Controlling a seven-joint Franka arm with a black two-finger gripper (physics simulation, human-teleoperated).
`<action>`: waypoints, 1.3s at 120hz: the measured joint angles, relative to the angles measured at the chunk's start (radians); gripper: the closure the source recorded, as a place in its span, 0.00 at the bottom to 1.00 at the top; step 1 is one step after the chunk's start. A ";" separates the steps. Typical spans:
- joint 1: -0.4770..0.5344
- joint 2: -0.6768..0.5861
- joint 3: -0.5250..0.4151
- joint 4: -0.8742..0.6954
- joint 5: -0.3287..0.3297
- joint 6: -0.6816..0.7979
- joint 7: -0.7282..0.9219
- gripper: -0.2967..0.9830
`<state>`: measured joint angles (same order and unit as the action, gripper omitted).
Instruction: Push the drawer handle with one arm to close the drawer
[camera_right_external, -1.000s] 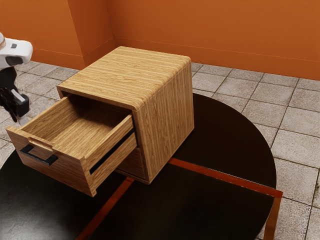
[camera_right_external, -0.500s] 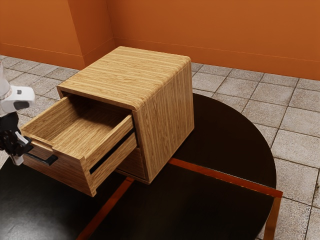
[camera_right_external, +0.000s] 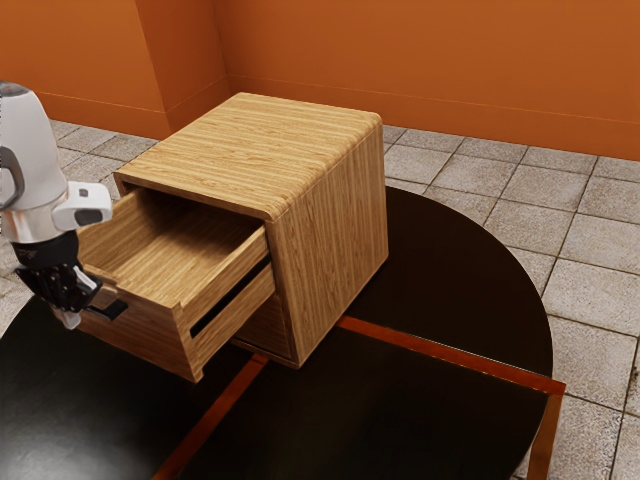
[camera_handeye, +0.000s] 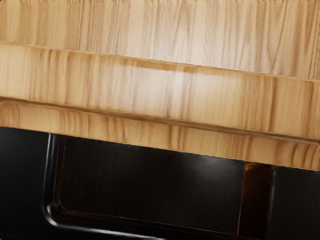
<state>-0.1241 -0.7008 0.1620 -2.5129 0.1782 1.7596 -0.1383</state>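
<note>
One wooden drawer (camera_right_external: 155, 332) stands open beside the hand (camera_right_external: 72, 308), its black handle (camera_right_external: 117, 309) nearest; whether the hand is wide or narrow, I cannot tell.

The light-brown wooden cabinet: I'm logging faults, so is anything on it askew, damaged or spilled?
Nothing stands out. The cabinet looks undamaged, with no visible spill. Its upper wooden drawer stands open but looks straight, which fits a closing task, with the black robot hand at the black bar handle.
</note>
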 joint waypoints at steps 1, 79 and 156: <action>0.000 0.004 -0.001 0.001 0.000 0.003 0.001 0.84; -0.005 0.323 -0.047 0.270 -0.006 0.117 0.084 0.85; -0.004 0.590 -0.046 0.511 -0.054 0.146 0.221 0.85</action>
<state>-0.1285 -0.1109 0.1163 -2.0015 0.1244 1.9060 0.0824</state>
